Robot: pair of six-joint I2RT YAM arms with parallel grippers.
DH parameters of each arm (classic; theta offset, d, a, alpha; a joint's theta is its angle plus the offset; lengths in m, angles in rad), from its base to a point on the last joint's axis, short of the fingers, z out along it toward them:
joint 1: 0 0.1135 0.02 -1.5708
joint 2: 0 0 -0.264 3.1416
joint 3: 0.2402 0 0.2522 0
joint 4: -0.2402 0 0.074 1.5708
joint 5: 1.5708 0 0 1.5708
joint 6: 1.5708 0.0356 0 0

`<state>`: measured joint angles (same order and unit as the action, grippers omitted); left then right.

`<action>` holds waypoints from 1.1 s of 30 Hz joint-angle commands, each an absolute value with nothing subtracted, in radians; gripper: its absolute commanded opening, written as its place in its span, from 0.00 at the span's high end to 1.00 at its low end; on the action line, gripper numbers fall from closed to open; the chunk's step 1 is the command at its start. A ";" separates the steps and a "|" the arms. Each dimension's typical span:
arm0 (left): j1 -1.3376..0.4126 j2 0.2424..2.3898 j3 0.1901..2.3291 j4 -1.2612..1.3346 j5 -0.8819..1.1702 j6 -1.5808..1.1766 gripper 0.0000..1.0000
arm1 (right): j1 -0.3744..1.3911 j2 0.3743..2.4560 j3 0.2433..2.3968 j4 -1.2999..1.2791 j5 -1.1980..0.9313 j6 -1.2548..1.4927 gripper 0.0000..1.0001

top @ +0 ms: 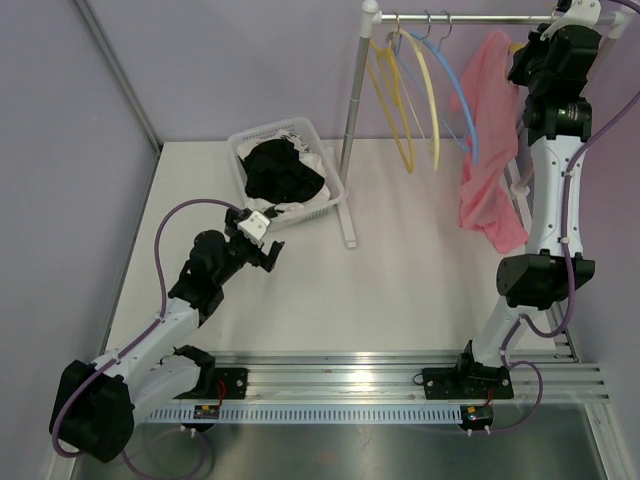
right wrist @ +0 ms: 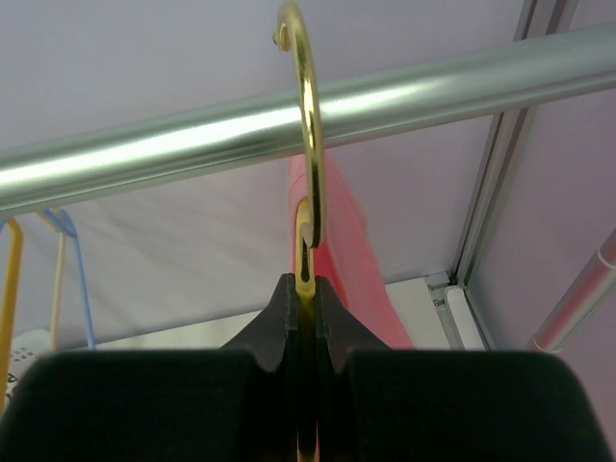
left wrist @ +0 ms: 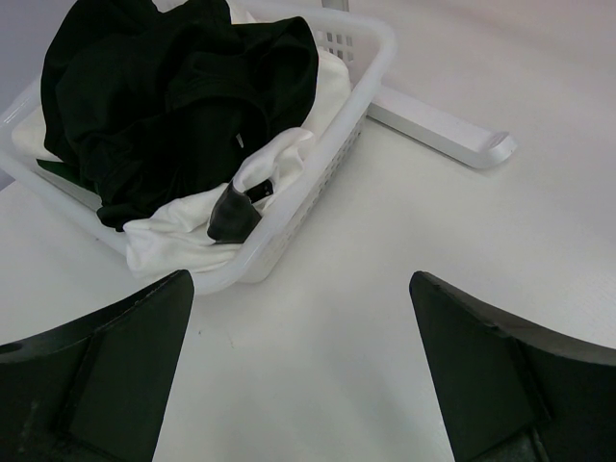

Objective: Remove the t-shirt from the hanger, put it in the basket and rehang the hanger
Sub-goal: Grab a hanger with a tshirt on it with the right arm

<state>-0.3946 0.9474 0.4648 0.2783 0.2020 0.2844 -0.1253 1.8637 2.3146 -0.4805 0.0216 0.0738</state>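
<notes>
Your right gripper (right wrist: 304, 289) is clamped on the hanger (right wrist: 310, 125) neck just under the rail (right wrist: 173, 144). The pink t-shirt (top: 488, 150) hangs from it at 2 o'clock. Your left gripper (left wrist: 300, 284) stands wide apart over the tabletop (left wrist: 404, 192), with the basket (left wrist: 371, 58) at 11 o'clock.

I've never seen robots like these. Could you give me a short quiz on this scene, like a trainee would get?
1. What colour is the t-shirt hanging from the rail?
2. True or false: the left gripper is open and holds nothing.
3. The right gripper is shut on: A the rail, B the hanger's gold hook, C the t-shirt.
Key: 1 pink; 2 true; 3 B.
</notes>
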 commanded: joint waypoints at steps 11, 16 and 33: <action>-0.394 0.943 0.506 0.318 0.207 0.296 0.01 | -0.115 1.730 2.270 -0.408 -0.110 0.106 0.99; -0.394 0.914 0.503 0.311 0.209 0.296 0.01 | -0.115 1.714 2.292 -0.503 -0.110 0.129 0.96; -0.394 0.870 0.482 0.325 0.195 0.282 0.01 | -0.117 1.386 2.079 -0.735 0.006 0.120 1.00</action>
